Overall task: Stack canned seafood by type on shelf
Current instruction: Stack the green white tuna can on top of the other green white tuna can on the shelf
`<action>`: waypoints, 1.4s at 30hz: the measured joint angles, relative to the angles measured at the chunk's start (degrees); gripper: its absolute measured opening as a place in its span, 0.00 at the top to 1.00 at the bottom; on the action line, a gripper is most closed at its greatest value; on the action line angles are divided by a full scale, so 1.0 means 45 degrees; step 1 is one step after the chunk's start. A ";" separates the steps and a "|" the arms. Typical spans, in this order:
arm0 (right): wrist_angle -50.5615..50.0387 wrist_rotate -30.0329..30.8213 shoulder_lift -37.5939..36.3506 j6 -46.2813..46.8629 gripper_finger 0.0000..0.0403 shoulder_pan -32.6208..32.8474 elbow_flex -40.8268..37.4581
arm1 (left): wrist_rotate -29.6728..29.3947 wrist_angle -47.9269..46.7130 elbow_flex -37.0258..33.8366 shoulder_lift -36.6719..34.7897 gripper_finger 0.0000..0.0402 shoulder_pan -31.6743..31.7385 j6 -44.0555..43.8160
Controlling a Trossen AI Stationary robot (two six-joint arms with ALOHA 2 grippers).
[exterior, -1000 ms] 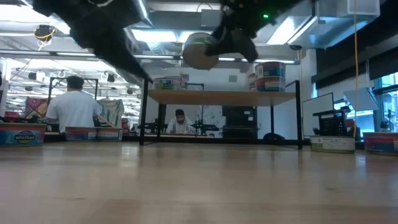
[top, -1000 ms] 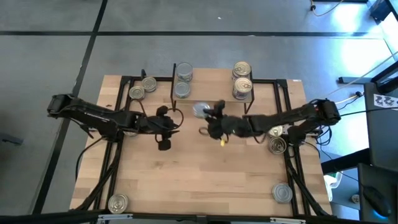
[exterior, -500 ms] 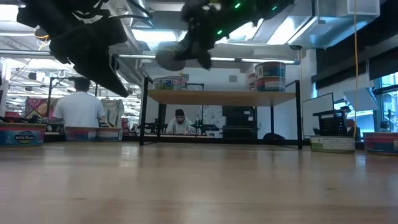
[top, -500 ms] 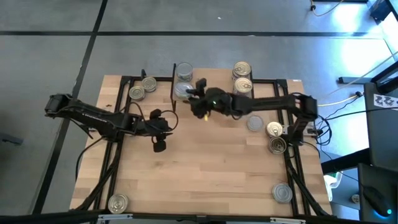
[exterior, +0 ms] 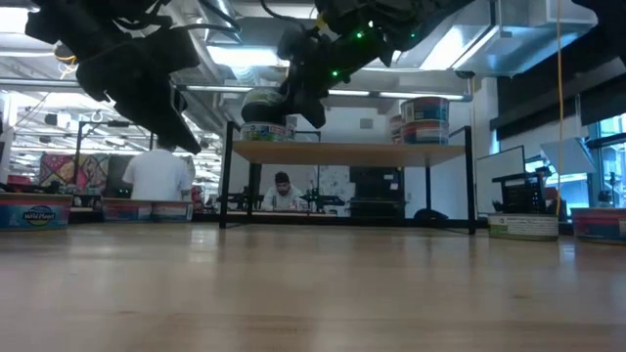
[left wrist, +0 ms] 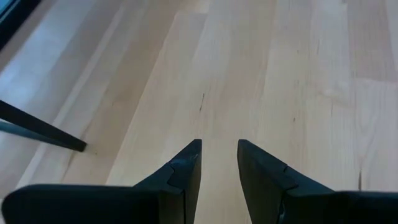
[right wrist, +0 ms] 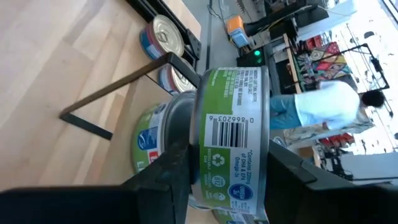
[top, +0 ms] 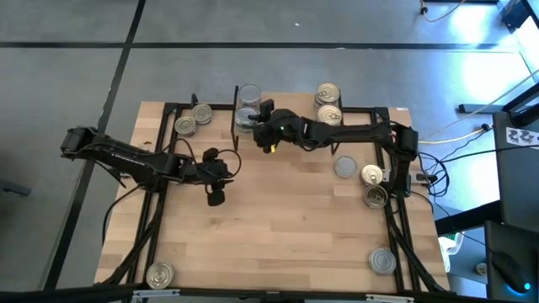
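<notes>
Green-labelled can [right wrist: 231, 134] pinched in right gripper [top: 263, 124], held just above the silver stack [top: 248, 95] at the shelf [exterior: 347, 152] left end, matching type. Left gripper [left wrist: 219, 165] hovers over the table, slightly parted, empty.

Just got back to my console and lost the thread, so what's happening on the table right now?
The right pincer is shut on a small round green-labelled tin and holds it over the tins already stacked at the left end of the small light-wood shelf on black legs. The shelf's other end has a second stack of tins. The left pincer holds nothing, its fingers slightly apart, above bare tabletop. More loose silver-topped tins lie on the large wooden table.
</notes>
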 joint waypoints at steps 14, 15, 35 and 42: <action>-0.0058 -0.0152 0.0000 0.1088 0.14 0.0005 0.0042 | 0.0000 -0.0009 0.0000 0.0000 0.75 0.0000 0.0035; -0.0115 -0.0152 0.0000 0.1316 0.14 0.0005 0.0103 | 0.0000 -0.0009 0.0000 0.0000 0.75 0.0000 0.0031; -0.1579 -0.0016 -0.0015 0.4791 0.12 -0.0266 0.0947 | 0.0005 -0.0009 0.0005 0.0000 0.75 0.0000 -0.0089; -0.1813 -0.0030 -0.0015 0.5685 0.12 -0.0323 0.0947 | 0.0005 -0.0009 0.0010 0.0000 0.75 0.0000 -0.0150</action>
